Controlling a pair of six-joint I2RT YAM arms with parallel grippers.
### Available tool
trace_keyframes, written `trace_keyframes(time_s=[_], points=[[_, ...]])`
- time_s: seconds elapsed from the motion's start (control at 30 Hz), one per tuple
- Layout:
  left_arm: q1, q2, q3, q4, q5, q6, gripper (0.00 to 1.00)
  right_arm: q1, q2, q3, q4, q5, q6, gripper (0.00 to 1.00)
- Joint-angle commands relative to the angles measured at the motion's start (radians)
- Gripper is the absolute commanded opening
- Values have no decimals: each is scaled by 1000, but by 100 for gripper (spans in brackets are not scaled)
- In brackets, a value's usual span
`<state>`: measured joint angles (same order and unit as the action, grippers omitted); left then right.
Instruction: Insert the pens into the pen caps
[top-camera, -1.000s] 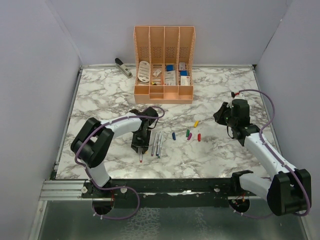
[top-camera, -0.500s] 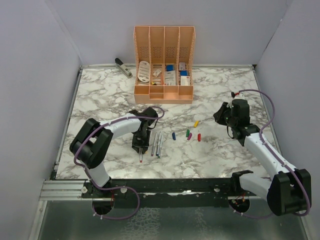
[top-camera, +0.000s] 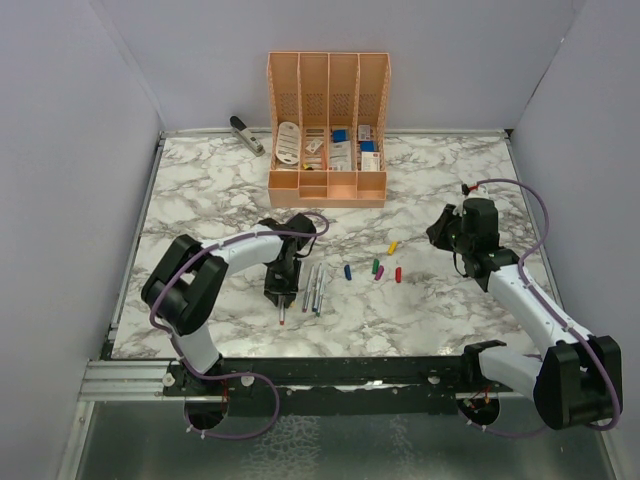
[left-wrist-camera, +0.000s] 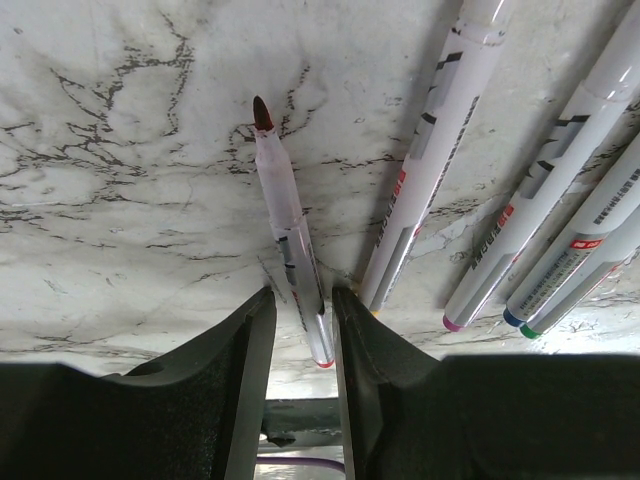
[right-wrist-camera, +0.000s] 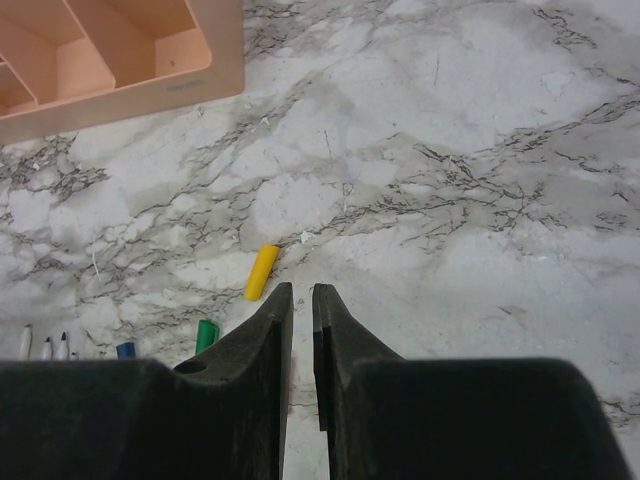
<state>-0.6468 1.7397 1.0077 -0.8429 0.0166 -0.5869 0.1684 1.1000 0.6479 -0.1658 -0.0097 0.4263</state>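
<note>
Several pale pens (top-camera: 313, 287) lie side by side on the marble in front of the left arm. One red-tipped pen (left-wrist-camera: 285, 230) lies apart on their left. My left gripper (left-wrist-camera: 300, 292) straddles its rear end, open: the right finger touches the pen and a gap shows on the left. In the top view that gripper (top-camera: 279, 295) points down at the table. The caps lie further right: yellow (top-camera: 392, 246), blue (top-camera: 347, 271), green (top-camera: 374, 266), magenta (top-camera: 379, 273), red (top-camera: 398, 274). My right gripper (right-wrist-camera: 302, 288) hovers shut and empty, just right of the yellow cap (right-wrist-camera: 261, 271).
An orange desk organiser (top-camera: 327, 185) with stationery stands at the back centre, its corner visible in the right wrist view (right-wrist-camera: 120, 60). A grey stapler (top-camera: 246, 134) lies at the back left. White walls close in the table on three sides.
The left jaws have narrowed a little around the red-tipped pen's rear end. Both arms, the pens and the caps have stayed in place.
</note>
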Motion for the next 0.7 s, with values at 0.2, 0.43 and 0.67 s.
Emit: trace_keyframes(time_s=[0.2, 0.43, 0.67], points=[[30, 139, -30, 321, -104, 8, 34, 0, -2, 6, 1, -12, 12, 15], [44, 133, -15, 319, -103, 21, 34, -1, -3, 1, 3, -16, 13, 15], [48, 138, -8, 313, -114, 24, 34, 0, 8, 1, 10, -28, 17, 15]])
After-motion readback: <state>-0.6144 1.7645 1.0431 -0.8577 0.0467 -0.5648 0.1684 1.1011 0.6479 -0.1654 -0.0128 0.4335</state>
